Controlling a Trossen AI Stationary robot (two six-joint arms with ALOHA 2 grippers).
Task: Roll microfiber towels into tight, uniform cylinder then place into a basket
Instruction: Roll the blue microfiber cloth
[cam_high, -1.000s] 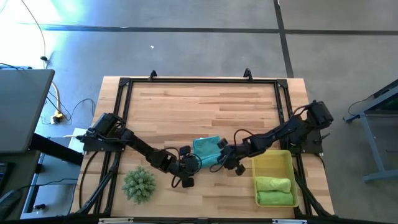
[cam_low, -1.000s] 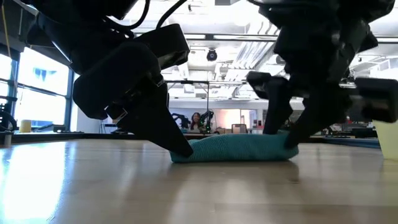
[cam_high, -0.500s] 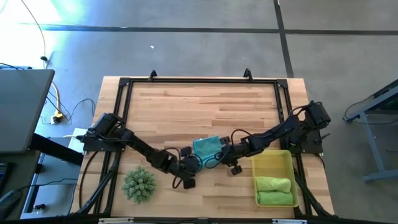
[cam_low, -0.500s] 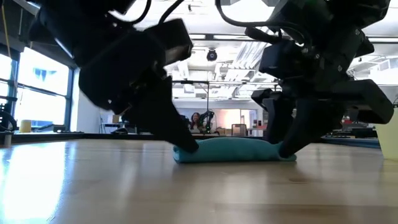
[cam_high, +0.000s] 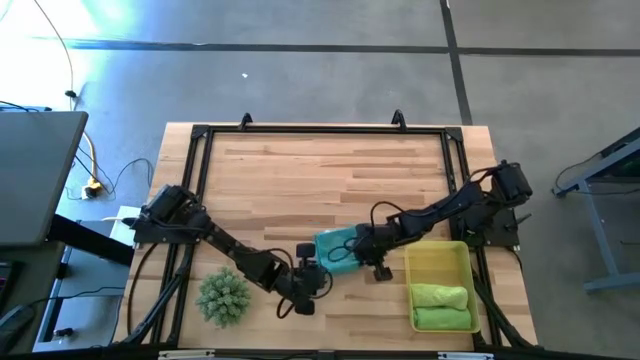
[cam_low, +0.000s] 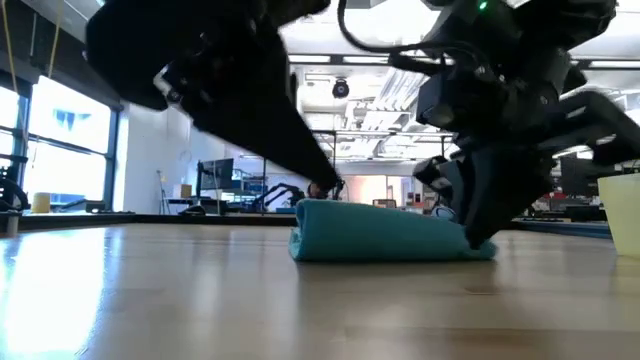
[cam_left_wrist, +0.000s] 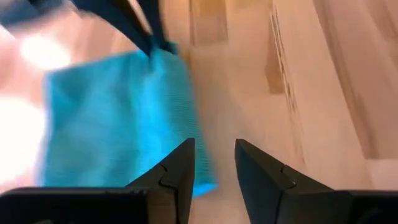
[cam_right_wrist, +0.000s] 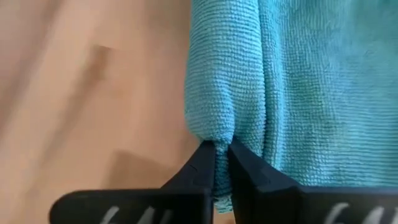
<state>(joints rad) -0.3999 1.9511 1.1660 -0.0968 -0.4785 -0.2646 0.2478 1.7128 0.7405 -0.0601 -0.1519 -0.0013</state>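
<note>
The teal towel (cam_high: 335, 245) lies folded on the bench (cam_high: 300, 170) near its middle, beside the basket (cam_high: 437, 262). A fold of it is pinched by the right gripper (cam_right_wrist: 221, 155). The left gripper (cam_left_wrist: 214, 165) is held narrowly parted at the towel's front edge, gripping nothing.

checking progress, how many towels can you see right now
3. The teal towel lies on the table with the right claw shut on its edge. The two green rolled towels sit in the yellow basket. None seems hidden.
</note>
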